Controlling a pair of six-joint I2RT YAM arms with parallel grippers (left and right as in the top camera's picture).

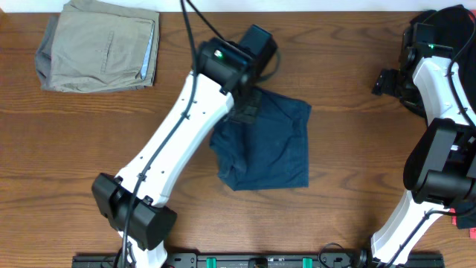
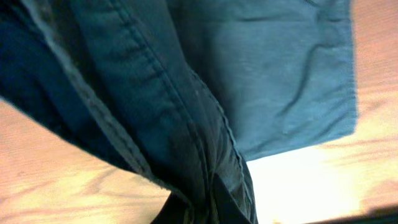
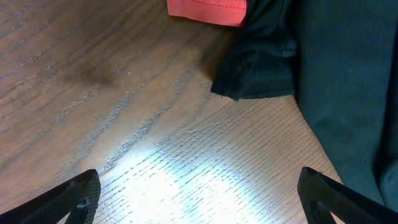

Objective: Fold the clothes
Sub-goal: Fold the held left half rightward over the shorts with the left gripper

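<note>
Wood table (image 1: 357, 149). Navy shorts (image 1: 268, 149) mid-table, roughly folded, with the far-left corner raised off the surface. Khaki shorts (image 1: 100, 45) folded flat at far-left corner. Black garment (image 3: 348, 74) at right edge, red garment (image 3: 208, 9) just beside it.

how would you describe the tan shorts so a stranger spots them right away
On the wooden table, look to the far left corner in the overhead view. The khaki-tan shorts lie there alone, folded flat; they are the only pale garment, unlike the navy shorts mid-table.
</note>
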